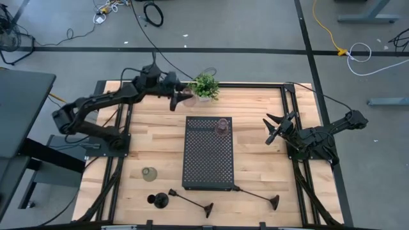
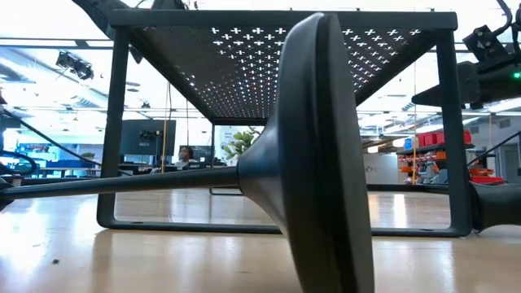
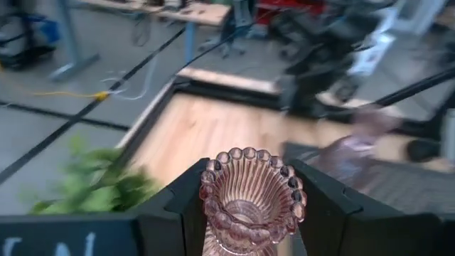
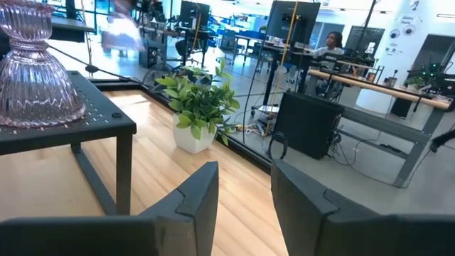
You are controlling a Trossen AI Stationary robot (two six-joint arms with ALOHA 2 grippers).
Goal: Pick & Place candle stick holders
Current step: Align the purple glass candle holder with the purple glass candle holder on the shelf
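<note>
My left gripper (image 1: pixel 181 98) is at the table's far edge, beside the potted plant, and is shut on a pinkish ribbed glass cup (image 3: pixel 252 199). A second pinkish cup (image 1: pixel 222 126) stands on the far end of the black perforated tray (image 1: pixel 208 160). An olive-green cup (image 1: pixel 149 173) stands on the table left of the tray. A short black holder (image 1: pixel 159 200) and two long-stemmed black holders (image 1: pixel 193 202) (image 1: pixel 259 195) lie near the front edge. My right gripper (image 1: pixel 273 128) is open and empty, right of the tray. My left gripper pinches the pinkish cup by its two sides, just below the beaded rim (image 3: pixel 213 186), between its two fingers (image 3: pixel 174 210). The cup's mouth faces back toward the wrist camera. The cup's lower part runs out of the wrist camera's view.
A small green potted plant (image 1: pixel 205 86) stands at the far edge, right next to my left gripper. The tray stands on legs above the table (image 4: pixel 124 171). One long-stemmed holder's base (image 2: pixel 317 163) lies on its side close to the low camera. Bare wood lies on both sides of the tray.
</note>
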